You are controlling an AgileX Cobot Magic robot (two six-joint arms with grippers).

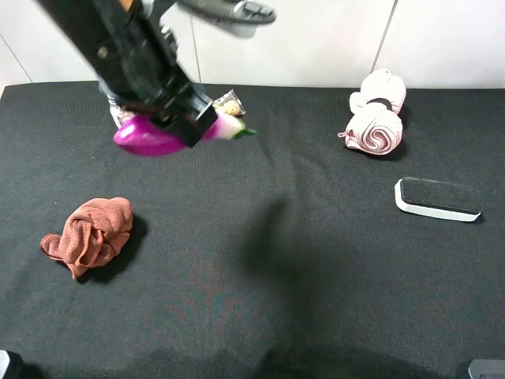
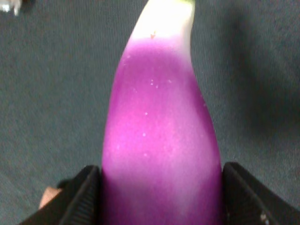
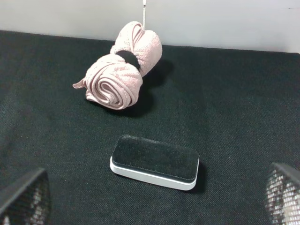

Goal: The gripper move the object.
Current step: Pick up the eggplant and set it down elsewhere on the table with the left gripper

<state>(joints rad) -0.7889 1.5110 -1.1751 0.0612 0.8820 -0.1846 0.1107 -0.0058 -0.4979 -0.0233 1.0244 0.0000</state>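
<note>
A purple eggplant point(image 1: 150, 136) with a pale white end and green tip is held between the fingers of my left gripper point(image 1: 185, 118) over the back left of the black table. In the left wrist view the eggplant point(image 2: 161, 131) fills the picture, and the left gripper point(image 2: 159, 187) is shut on its thick end with a finger pressing each side. It appears lifted off the cloth. My right gripper point(image 3: 152, 192) is open and empty, with its fingers point(image 3: 23, 199) spread wide apart.
A rolled pink towel point(image 1: 377, 118) lies at the back right, also in the right wrist view point(image 3: 123, 75). A black-topped white eraser block point(image 1: 438, 199) point(image 3: 156, 161) lies in front of it. A crumpled rust-brown cloth point(image 1: 91, 233) lies front left. A small crinkled item point(image 1: 230, 101) sits behind the eggplant.
</note>
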